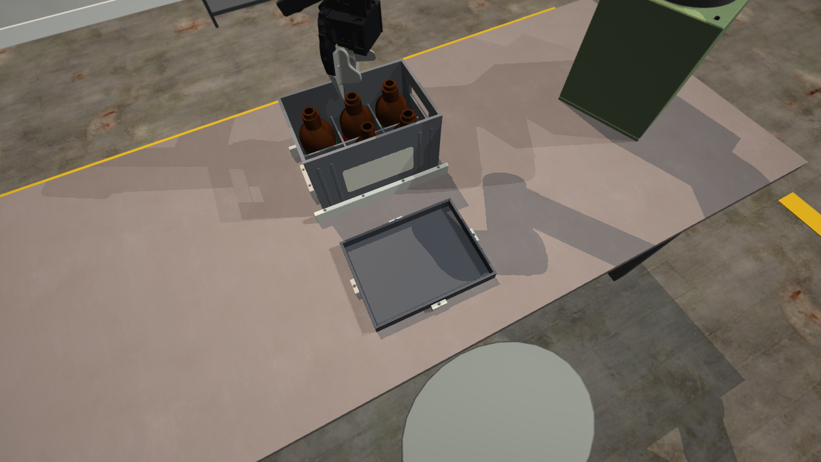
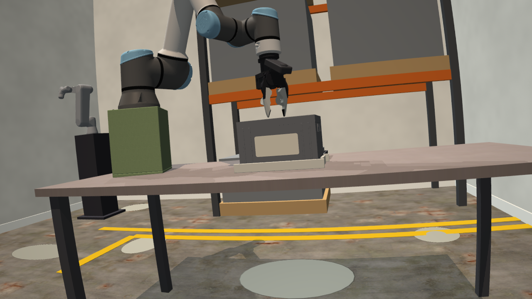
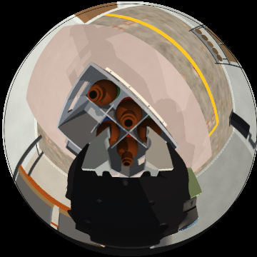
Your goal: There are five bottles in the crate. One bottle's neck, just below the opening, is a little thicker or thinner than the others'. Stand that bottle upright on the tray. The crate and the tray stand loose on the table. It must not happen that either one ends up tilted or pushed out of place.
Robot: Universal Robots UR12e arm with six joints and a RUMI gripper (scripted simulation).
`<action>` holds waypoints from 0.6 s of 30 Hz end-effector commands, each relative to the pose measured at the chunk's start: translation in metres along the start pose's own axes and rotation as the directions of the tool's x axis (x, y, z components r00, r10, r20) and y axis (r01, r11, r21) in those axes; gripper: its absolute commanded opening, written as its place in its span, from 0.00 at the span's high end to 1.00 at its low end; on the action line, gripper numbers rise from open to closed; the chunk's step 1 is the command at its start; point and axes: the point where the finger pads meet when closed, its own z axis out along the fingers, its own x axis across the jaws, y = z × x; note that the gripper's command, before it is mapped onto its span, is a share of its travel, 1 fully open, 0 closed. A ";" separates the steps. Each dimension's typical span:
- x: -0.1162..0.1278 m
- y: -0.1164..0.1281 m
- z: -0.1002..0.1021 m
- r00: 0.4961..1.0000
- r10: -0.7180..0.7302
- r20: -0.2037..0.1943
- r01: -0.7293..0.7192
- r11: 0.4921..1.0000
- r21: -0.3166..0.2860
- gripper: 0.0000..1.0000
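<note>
On the bench, the grey crate is sitting with five brown bottles standing upright in its compartments. I am hanging my claw just above the crate's rim, over its back row, with the jaws standing partly apart and gripping nothing. From my wrist, one bottle's mouth is showing between my fingers. I cannot tell which neck differs. The tray is lying just in front of the crate. The green pedestal is standing far right.
</note>
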 end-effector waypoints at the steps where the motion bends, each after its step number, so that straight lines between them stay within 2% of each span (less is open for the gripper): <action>1: 0.000 -0.003 -0.001 1.000 0.001 0.000 -0.001 1.000 0.002 0.62; 18: 0.000 -0.007 -0.001 1.000 0.001 0.000 -0.001 1.000 0.003 0.62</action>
